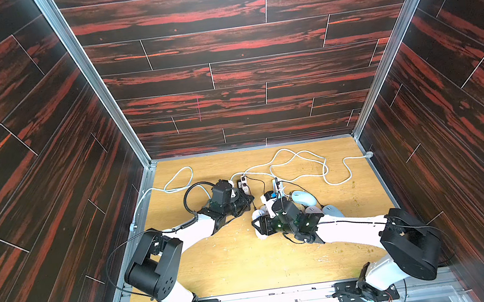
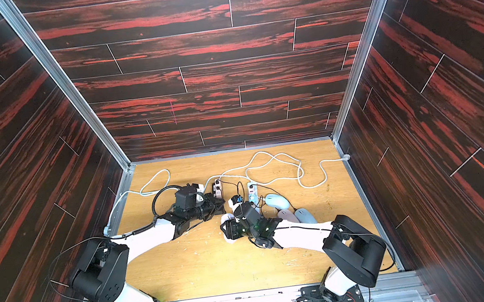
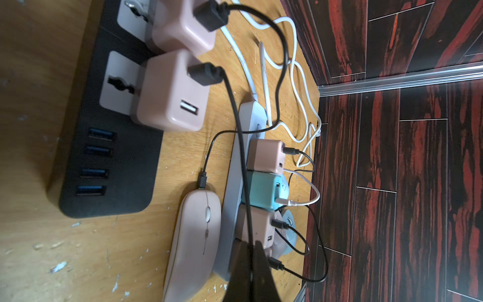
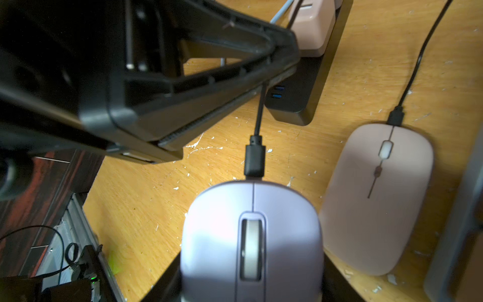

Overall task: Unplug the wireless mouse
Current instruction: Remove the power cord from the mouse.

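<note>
Lilac mouse fills the right wrist view: my right gripper has it clamped by both flanks, jaws partway apart, black cable plugged into its nose just ahead of my grip, pink mouse alongside. Over to the left wrist view: my left gripper is pinched tight on that cable. In both top views the two grippers sit close together.
</note>
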Motion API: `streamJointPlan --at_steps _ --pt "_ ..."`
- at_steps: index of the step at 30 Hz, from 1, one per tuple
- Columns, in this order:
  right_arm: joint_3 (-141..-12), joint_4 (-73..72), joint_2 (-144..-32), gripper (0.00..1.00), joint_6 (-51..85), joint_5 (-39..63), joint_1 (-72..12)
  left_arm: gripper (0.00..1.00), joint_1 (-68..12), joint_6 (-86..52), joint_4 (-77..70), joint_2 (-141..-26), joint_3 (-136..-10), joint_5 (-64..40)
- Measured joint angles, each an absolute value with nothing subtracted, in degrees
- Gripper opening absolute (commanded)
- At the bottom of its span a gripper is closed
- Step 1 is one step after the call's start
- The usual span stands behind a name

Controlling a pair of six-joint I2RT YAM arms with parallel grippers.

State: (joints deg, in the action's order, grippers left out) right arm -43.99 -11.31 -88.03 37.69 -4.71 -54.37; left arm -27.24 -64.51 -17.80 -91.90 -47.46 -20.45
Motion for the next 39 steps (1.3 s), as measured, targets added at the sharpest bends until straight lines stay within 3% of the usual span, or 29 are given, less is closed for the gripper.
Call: streamJointPlan --at_steps 32,39 --pt "-45.1 -7.3 -88.1 0.00 40.9 -8.9 -58.7 0.00 -26.9 -64.5 -16.3 -91.1 -45.8 -23.1" --pt "-40.7 -13.3 -87.4 0.00 44.0 -5.2 -58.0 0.00 -26.9 -64.5 -15.8 -90.9 -45.1 -24.2"
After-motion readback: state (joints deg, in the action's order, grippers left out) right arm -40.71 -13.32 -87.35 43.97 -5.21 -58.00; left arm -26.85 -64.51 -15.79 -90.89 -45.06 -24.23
